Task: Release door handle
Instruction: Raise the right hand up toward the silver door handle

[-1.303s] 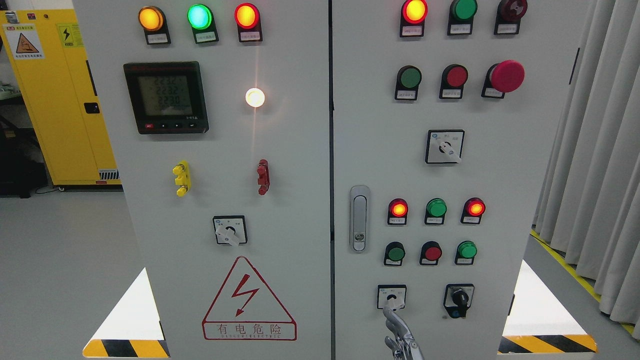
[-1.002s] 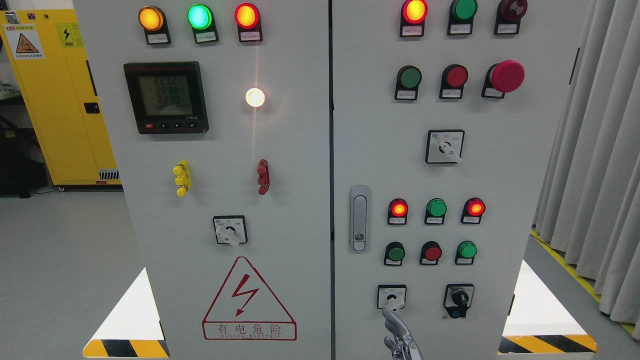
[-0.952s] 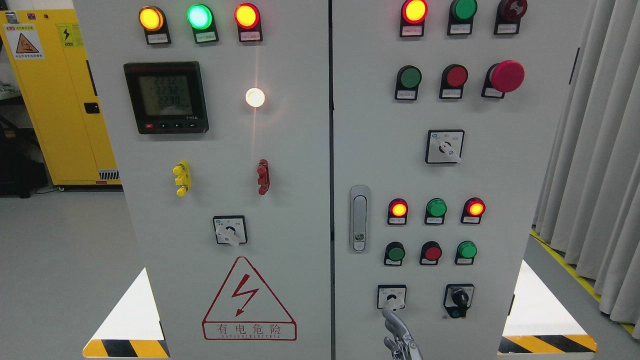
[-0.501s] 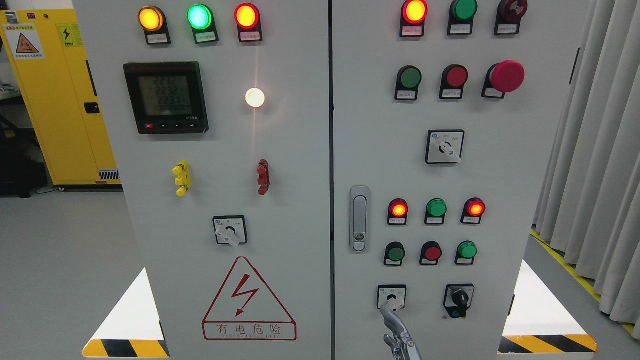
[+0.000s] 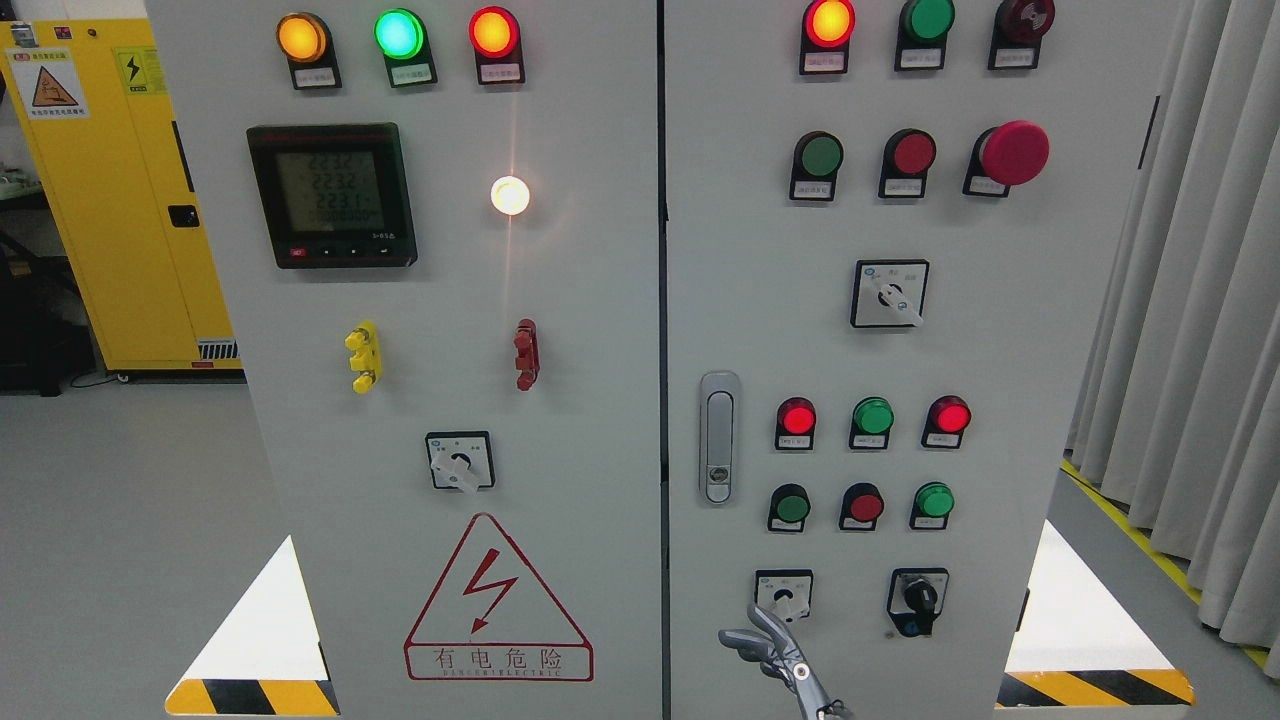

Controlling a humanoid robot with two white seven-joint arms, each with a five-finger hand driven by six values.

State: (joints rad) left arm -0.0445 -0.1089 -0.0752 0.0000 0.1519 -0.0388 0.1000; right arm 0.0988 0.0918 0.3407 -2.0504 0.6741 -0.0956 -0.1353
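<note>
1. Yellow cabinet (image 5: 100, 200) at far left on the grey floor (image 5: 120, 520); no left hand in view.
2. Silver door handle (image 5: 718, 437) on the right door's left edge, long axis vertical, nothing touching it.
3. Right hand (image 5: 775, 655) at bottom edge; handle lies at about 11 o'clock from it, well apart.
4. Fingers (image 5: 738, 637) spread apart, holding nothing, tips just below the rotary switch (image 5: 783, 594).
5. Release looks done.
6. Grey curtain (image 5: 1200, 350) at right.
</note>
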